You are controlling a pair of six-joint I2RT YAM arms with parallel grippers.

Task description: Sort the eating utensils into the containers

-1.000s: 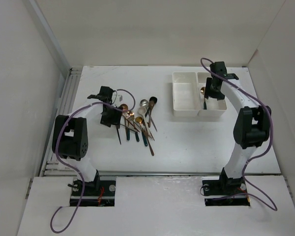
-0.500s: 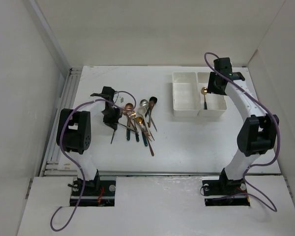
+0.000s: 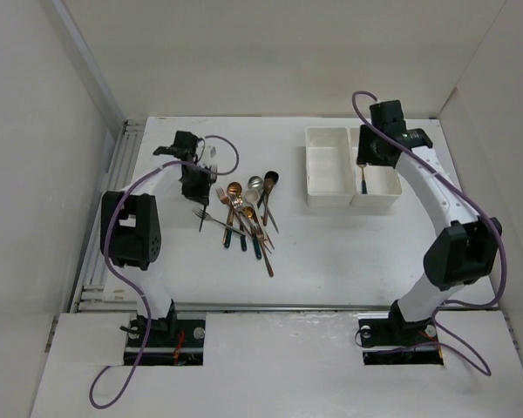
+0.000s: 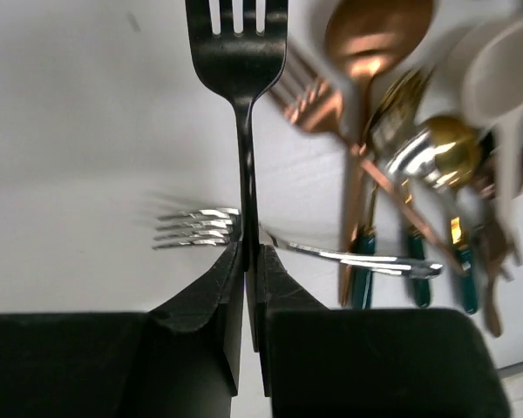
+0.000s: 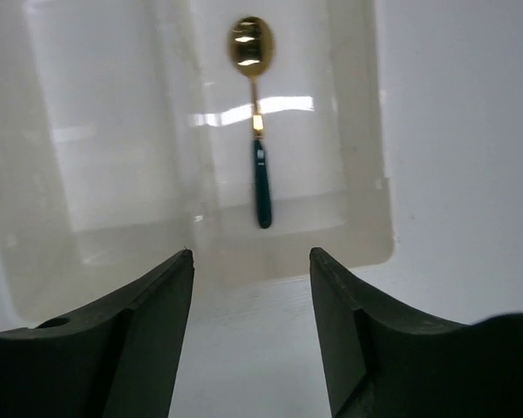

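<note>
My left gripper [image 3: 196, 184] is shut on the handle of a black fork [image 4: 241, 61] and holds it above the table, left of the utensil pile [image 3: 248, 213]. Under it lies a silver fork [image 4: 200, 225], and a copper spoon [image 4: 375, 35] and teal-handled pieces lie to its right. My right gripper [image 5: 251, 257] is open and empty, above the far end of the right bin [image 3: 389, 193]. A gold spoon with a teal handle [image 5: 254, 52] lies in that bin. The left bin [image 3: 310, 170] holds nothing that I can see.
The joined white bins stand at the back right of the white table. White walls close in the left, back and right sides. A metal rail [image 3: 105, 218] runs along the table's left edge. A white utensil [image 4: 506, 78] lies at the pile's right side.
My right gripper let go of the gold spoon into the right bin and drew back, open. My left gripper moved toward the back of the table, taking the black fork away from the pile.
</note>
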